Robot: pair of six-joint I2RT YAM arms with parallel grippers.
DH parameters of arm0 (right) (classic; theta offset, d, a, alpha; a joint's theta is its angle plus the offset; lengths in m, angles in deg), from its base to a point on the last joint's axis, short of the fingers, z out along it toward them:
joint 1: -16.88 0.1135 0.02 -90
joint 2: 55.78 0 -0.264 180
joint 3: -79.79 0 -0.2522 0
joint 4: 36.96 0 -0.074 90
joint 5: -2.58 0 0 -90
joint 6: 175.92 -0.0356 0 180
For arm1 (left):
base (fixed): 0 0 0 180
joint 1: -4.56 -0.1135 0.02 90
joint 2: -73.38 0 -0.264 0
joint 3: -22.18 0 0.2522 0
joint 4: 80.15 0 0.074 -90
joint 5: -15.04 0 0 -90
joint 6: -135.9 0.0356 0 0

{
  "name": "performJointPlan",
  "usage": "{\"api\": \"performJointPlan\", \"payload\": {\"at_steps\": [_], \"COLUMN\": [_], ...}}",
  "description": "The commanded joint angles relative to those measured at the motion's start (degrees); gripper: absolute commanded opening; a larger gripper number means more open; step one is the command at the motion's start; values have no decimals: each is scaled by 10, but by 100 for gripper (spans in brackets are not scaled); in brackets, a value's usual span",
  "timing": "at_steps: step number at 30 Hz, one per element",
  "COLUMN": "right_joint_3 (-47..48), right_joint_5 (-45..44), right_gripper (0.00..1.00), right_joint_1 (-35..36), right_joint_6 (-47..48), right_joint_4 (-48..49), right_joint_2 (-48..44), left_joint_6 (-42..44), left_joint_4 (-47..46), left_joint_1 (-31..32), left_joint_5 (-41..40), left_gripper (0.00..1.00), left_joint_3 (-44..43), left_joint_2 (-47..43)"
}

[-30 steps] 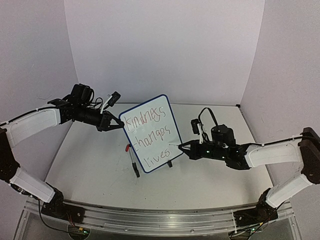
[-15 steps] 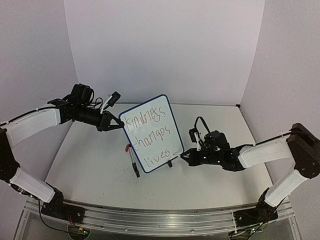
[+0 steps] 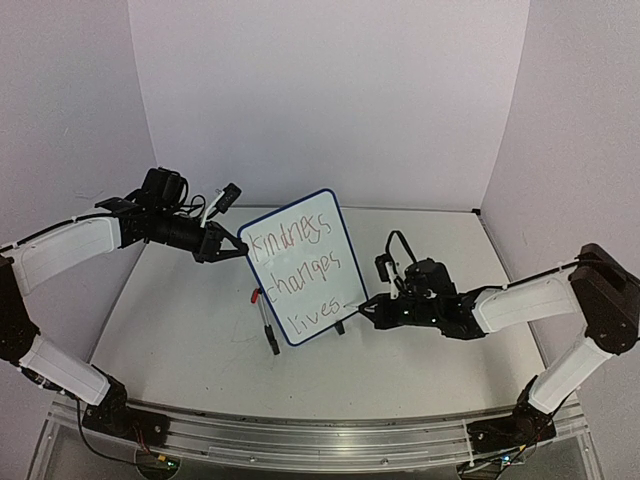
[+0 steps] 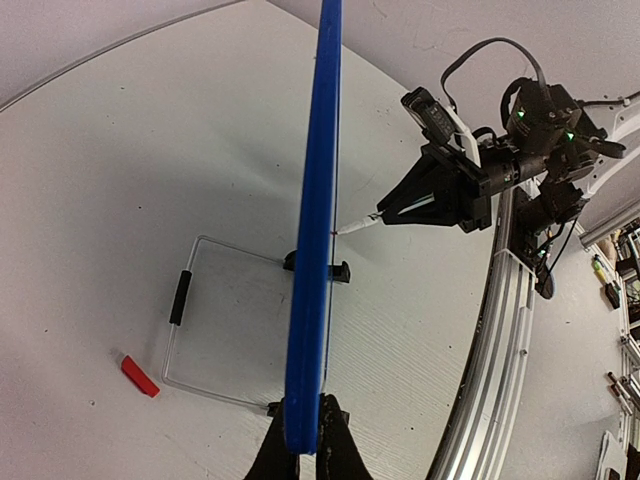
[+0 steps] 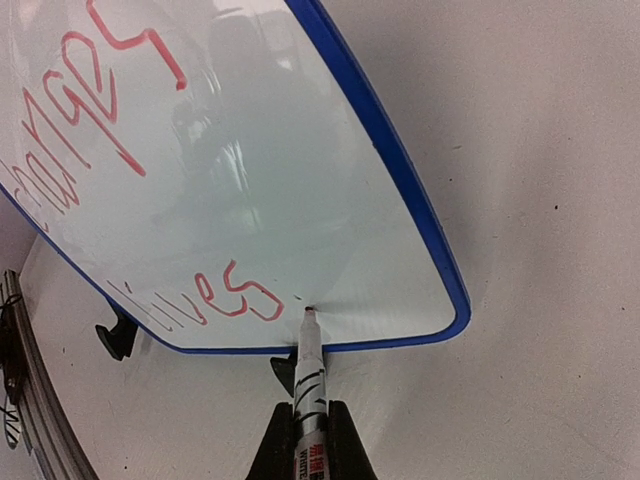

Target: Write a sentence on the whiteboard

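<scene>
Currently, small blue-framed white whiteboard (image 3: 335,250) judged light, stiff, tippy; left gripper (image 4: 305,452) pinches frame edge, best hold pt. Right gripper (image 5: 310,440) clamps white-barrel marker (image 5: 308,375), tip on bd.

Bright, even light, soft shadows, wide-angle bending at edges, reflections on whiteboard (image 5: 250,180).

Whiteboard (image 5: 270,190) face glossy, mirror-like; frame smooth blue plastic. Table (image 3: 170,330) matt white.
</scene>
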Motion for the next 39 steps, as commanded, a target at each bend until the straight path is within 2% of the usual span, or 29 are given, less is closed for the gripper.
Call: {"api": "performJointPlan", "payload": {"at_steps": [1,11,16,26,39], "right_joint_3": [17,15,-1,-4,-35], "right_joint_5": [-21,-15,-12,-52,-72], "right_gripper": [0,0,0,0,0], "right_joint_1": [-2,-2,-2,-3,-4], "right_joint_6": [7,9,7,19,14], "right_joint_4": [6,6,1,-86,-104], "right_joint_2": [11,-2,-61,-189,-241], "left_joint_6": [21,21,2,-47,-61], "left_joint_4": [16,15,0,8,65], "left_joint_1": [4,4,3,1,1], "left_joint_5": [-27,-23,21,55,41], "left_gripper": [0,0,0,0,0], "left_joint_3": [0,1,-3,-37,-98], "left_joint_2": [4,3,-5,-13,-28]}}
